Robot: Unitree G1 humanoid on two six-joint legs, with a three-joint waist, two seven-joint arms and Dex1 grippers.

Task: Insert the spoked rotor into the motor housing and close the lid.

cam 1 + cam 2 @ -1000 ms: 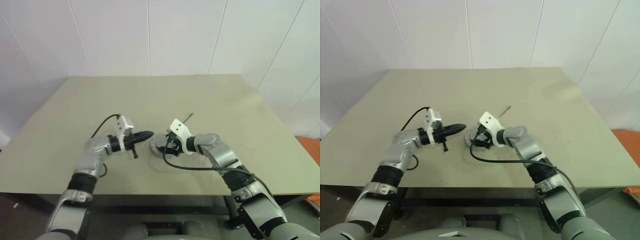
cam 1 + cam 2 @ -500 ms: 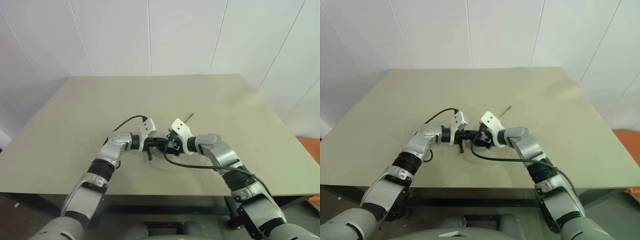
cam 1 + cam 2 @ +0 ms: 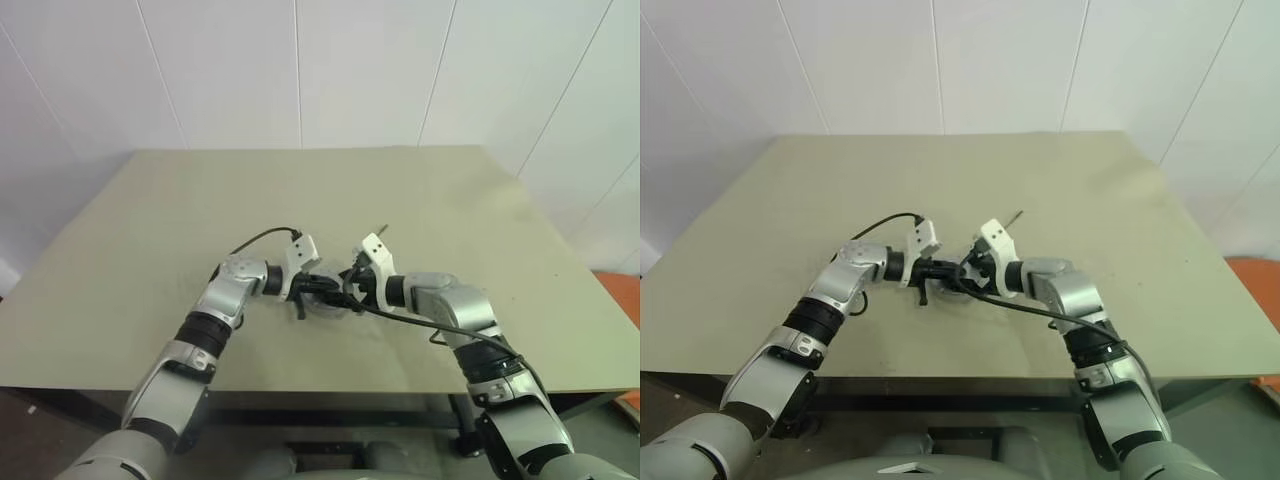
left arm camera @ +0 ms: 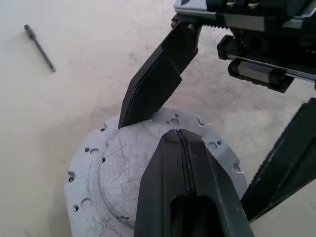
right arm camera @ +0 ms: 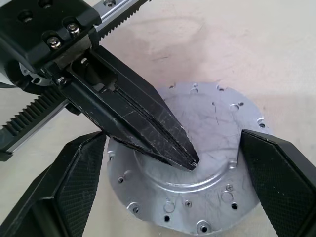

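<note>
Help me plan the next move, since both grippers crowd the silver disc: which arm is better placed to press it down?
Probably left. The left gripper is shut, its tip over the middle of the silver disc. The right gripper stands open, fingers straddling the disc's edges.

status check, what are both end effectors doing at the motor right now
Left end effector shut, tip on the lid. Right end effector open, fingers straddling the lid, not gripping. Lid flat on the motor housing. Thin pin lies apart, nothing blocking.

Head stereo pair looking forward and down over table [image 3: 150,230], wrist cameras close above shared lid [image 5: 207,148]
</note>
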